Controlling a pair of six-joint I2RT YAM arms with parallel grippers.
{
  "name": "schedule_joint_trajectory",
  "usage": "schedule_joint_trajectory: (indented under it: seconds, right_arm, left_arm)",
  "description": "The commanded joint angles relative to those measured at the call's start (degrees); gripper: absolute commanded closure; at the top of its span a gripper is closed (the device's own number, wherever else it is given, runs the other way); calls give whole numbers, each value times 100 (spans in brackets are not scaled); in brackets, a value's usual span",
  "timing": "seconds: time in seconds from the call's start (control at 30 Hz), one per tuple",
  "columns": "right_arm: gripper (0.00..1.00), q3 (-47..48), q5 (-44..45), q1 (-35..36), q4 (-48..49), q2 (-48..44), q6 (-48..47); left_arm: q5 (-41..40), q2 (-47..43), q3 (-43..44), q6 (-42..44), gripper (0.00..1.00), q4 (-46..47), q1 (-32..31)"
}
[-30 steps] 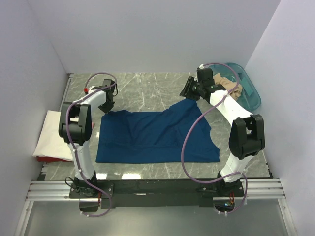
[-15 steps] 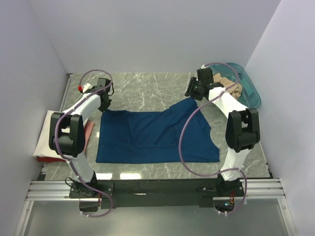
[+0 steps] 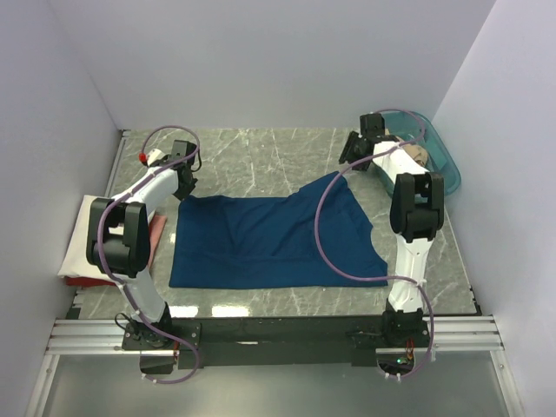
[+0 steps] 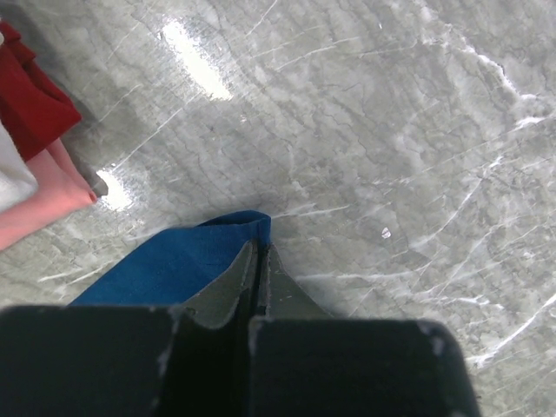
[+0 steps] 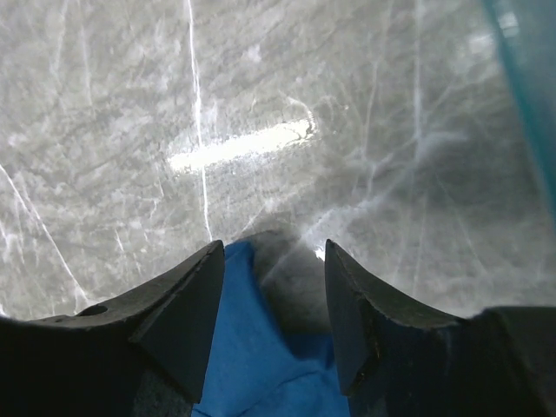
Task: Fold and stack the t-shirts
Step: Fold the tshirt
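Fingers [image 4: 221, 291] of the left gripper [image 4: 259, 248] are pinched together on the upper-left corner of the navy t-shirt [image 3: 269, 239]. The right gripper [image 5: 274, 252] is partly open, gripping nothing. On the marble table [image 3: 261, 156] the navy t-shirt lies spread mid-frame, a folded cream-white t-shirt [image 3: 87, 234] sits at the left edge, and the tan t-shirt [image 3: 417, 155] is in the teal tub [image 3: 443, 165] at upper right.

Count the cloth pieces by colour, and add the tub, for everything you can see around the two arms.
blue t-shirt: 1
white cloth: 1
red cloth: 1
pink cloth: 1
tan cloth, in the tub: 1
teal tub: 1
Total: 6
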Motion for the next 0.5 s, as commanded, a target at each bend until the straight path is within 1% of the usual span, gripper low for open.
schedule_joint_trajectory:
  seconds: [0.0, 0.17, 0.27, 0.43, 0.47]
  right_arm:
    - [43, 366, -268, 32, -145, 194, -100]
    - [43, 296, -778, 32, 31, 361, 40]
    - [44, 243, -875, 41, 57, 370, 75]
    - [52, 85, -1130, 32, 198, 256, 119]
    - [58, 111, -1165, 32, 164, 256, 111]
  left_arm:
    - [40, -134, -46, 122, 99, 171, -1]
    - [75, -81, -11, 122, 99, 180, -1]
    - [75, -81, 7, 131, 99, 180, -1]
    - [57, -20, 42, 157, 99, 180, -1]
    - [57, -20, 51, 166, 99, 180, -1]
